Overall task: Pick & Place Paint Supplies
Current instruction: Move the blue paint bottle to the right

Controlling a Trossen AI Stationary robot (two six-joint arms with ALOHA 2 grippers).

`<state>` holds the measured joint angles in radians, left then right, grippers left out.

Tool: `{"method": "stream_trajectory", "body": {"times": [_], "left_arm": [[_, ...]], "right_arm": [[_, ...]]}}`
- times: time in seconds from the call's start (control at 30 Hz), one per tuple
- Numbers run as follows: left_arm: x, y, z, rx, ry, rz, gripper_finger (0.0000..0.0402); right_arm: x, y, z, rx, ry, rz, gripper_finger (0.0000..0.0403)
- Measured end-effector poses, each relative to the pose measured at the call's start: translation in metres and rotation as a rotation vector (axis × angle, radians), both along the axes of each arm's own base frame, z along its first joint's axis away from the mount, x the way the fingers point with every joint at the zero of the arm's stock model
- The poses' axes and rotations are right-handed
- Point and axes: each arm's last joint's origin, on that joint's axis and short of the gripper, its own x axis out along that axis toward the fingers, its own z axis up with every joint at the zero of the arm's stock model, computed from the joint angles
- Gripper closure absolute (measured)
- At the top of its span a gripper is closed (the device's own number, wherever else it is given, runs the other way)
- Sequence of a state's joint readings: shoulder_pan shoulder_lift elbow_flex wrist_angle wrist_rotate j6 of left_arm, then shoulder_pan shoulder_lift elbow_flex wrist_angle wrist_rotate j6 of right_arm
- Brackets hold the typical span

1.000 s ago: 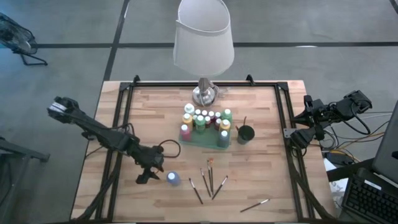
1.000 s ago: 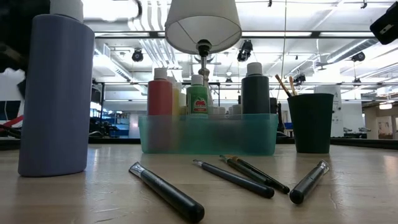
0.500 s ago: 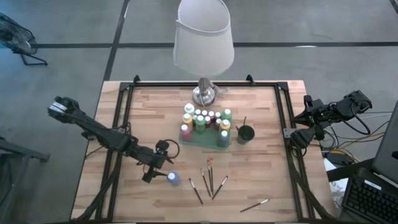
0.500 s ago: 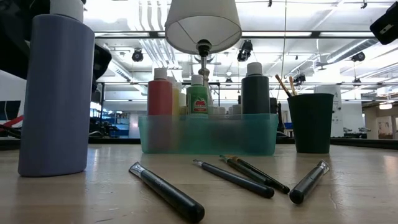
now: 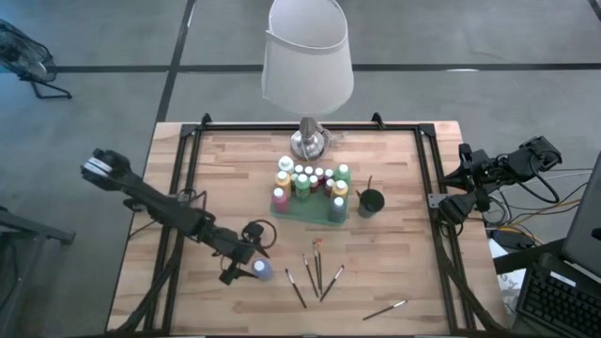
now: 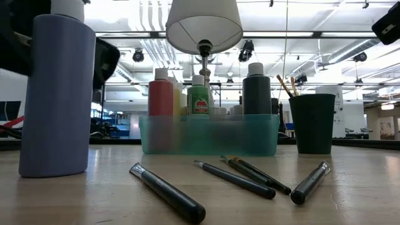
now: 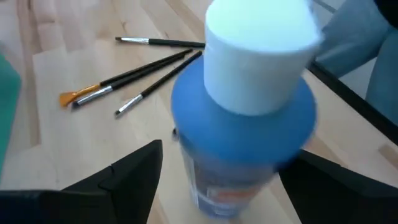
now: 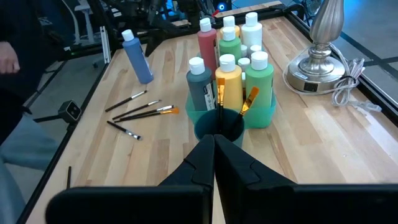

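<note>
Left gripper (image 7: pixel 217 180), jaws spread wide and holding nothing, straddles the upright blue paint bottle (image 5: pixel 262 270), evidently positioned to grasp it for the teal tray (image 5: pixel 310 214); right gripper (image 8: pixel 213 163) shut, parked aside

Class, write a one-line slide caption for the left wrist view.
Open left gripper straddles the upright blue paint bottle, with loose paintbrushes on the wooden table.

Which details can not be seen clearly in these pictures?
- Blue paint bottle, left wrist view: label blurred.
- Left tool, low view: only dark shapes behind the bottle; contact with it cannot be judged.
- Bottles at the back of the teal tray, low view: hidden by the front row and the frosted wall.
- Black cup, right wrist view: lower part hidden by the shut right tool.
</note>
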<state>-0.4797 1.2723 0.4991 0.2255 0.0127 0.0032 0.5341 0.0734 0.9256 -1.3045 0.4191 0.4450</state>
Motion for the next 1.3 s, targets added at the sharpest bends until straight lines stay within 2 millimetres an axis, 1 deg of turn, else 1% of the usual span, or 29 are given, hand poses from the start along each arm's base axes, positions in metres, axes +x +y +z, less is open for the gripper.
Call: {"method": "stream_trajectory", "body": {"times": [0.17,0.27,0.43,0.57,0.77,0.83,0.93,1.07,1.2,1.3], "left_arm": [[0.013,-0.007,-0.010,0.013,0.025,-0.003,0.0090],[0.020,-0.011,-0.010,-0.001,-0.021,-0.031,0.0090],[0.021,-0.012,-0.013,-0.008,-0.018,-0.047,0.0100],[0.021,-0.012,-0.013,-0.007,-0.019,-0.050,0.0131],[0.021,-0.012,-0.013,-0.003,-0.021,-0.054,0.0196],[0.021,-0.012,-0.013,0.000,-0.022,-0.056,0.0209],[0.021,-0.012,-0.013,0.017,-0.029,-0.052,0.0214],[0.028,-0.012,-0.005,0.065,-0.013,-0.041,0.0209],[0.040,-0.011,0.013,0.145,0.003,-0.054,0.0210],[0.050,-0.007,0.029,0.209,0.004,-0.051,0.0211]], "right_arm": [[0.000,0.000,0.000,0.000,0.000,0.000,0.0394],[0.000,0.000,0.000,0.000,0.000,0.000,0.0394],[0.000,0.000,0.000,0.000,0.000,0.000,0.0394],[0.000,0.000,0.000,0.000,0.000,0.000,0.0394],[0.000,0.000,0.000,0.000,0.000,0.000,0.0394],[0.000,0.000,0.000,0.000,0.000,0.000,0.0394],[0.000,0.000,0.000,0.000,0.000,0.000,0.0394],[0.000,0.000,0.000,0.000,0.000,0.000,0.0394],[0.000,0.000,0.000,0.000,0.000,0.000,0.0394],[0.000,0.000,0.000,0.000,0.000,0.000,0.0394]]}}
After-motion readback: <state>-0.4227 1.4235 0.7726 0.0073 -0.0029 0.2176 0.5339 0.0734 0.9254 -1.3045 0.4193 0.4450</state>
